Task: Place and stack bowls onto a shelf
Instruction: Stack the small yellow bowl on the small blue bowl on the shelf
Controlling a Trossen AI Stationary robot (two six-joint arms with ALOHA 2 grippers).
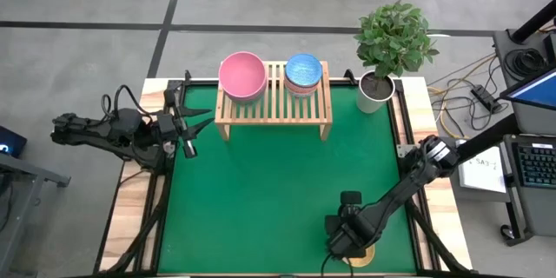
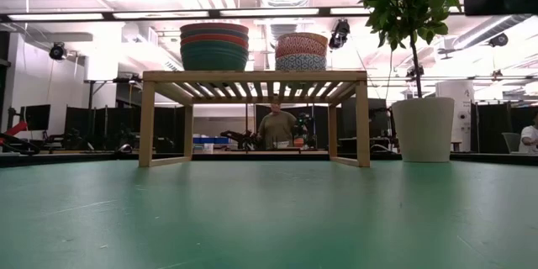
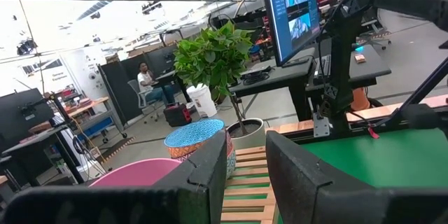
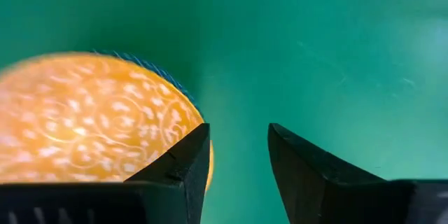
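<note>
Two stacks of bowls stand on the slatted top of the light-wood shelf: one topped by a pink bowl, one topped by a light blue bowl. The low view shows both stacks from the side. A yellow patterned bowl rests on the green mat near the table's near edge. My right gripper hangs over it, open, one finger above the bowl's rim, the other outside it. My left gripper waits open, left of the shelf. My right gripper comes at the yellow bowl from above, pointing down, one finger over the bowl's rim. Whether the finger touches the rim, I cannot tell. The bowl sits flat on the mat.
A white pot with a leafy plant stands at the shelf's right end, close to the far right corner. Green mat lies bare between the shelf and the yellow bowl. Wooden table edges run along both sides.
</note>
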